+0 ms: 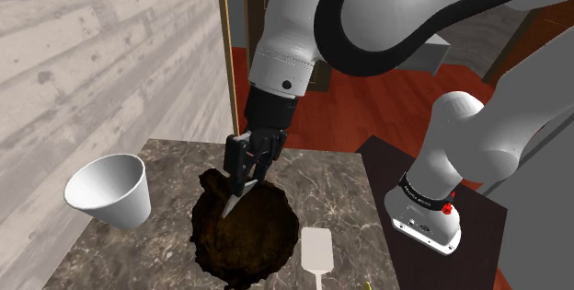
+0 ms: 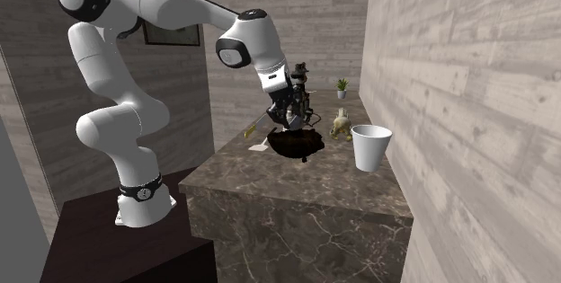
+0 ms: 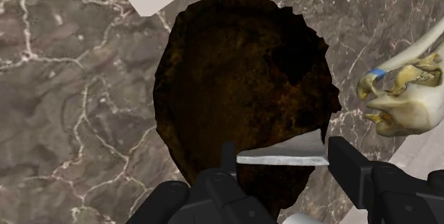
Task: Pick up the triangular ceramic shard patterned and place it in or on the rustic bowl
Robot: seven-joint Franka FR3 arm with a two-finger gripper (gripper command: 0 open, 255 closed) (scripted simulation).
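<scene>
Arm: white, on a dark stand, bending over the counter.
Gripper: black, just above the bowl.
Bowl: dark brown, on the marble counter.
Cup: white, upright, near the bowl, by the plank wall.
Figurine: pale, behind the cup.

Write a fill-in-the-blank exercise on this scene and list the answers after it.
The hand is ____ on the pale shard.
The bowl under the shard is dark ____.
The cup beside the bowl is ____.
Missing words: shut, brown, white.
</scene>
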